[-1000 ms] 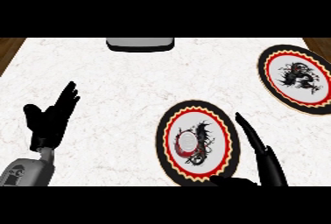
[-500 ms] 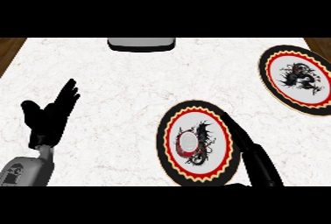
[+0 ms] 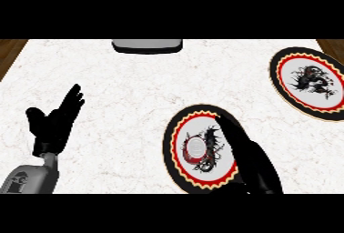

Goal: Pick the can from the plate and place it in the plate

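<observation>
White marbled surface fills my feed, with a grey flat-topped block (image 3: 147, 45) at its far edge. Toward the near edge lies a round black-rimmed plate with a red zigzag band (image 3: 170, 153), and the small red can with a silver top (image 3: 194, 148) stands near its middle. My right hand (image 3: 254, 166) reaches over that plate, fingers (image 3: 227, 129) straight and together, just beside the can, not curled round it. A matching second plate (image 3: 287, 82) waits by the far right corner. My left hand (image 3: 55, 123) rests open near the left edge. My worry is that closing from this side could tip the can or sweep it off the plate.
</observation>
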Available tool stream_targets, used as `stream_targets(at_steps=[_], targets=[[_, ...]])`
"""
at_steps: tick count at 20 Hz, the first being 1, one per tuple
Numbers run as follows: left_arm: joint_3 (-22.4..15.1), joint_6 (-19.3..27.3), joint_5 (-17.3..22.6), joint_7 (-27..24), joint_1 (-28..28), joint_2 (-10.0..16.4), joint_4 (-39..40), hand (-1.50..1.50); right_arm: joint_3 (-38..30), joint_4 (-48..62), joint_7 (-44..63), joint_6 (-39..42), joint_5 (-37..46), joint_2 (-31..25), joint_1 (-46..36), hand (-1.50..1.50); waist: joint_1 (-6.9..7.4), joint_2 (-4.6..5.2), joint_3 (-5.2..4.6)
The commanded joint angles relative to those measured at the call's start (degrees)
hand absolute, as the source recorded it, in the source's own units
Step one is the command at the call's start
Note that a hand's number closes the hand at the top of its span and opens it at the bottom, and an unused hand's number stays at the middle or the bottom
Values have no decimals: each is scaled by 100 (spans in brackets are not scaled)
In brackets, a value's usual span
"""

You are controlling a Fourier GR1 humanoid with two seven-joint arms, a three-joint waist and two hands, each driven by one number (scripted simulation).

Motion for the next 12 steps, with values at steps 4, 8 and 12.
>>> stream_targets(at_steps=[4,8,12], targets=[[469,-373,49,-173,-306,16,449,0,-172,369,147,727,28,226,-161,-150,-22,6,1],[246,-140,-328,-251,-252,-401,473,0,-157,600,537,1124,167,737,-468,-150,-20,3,2],[484,-278,-312,254,-402,-172,209,0,-342,1454,442,1067,495,1207,-985,-150,-2,4,3]])
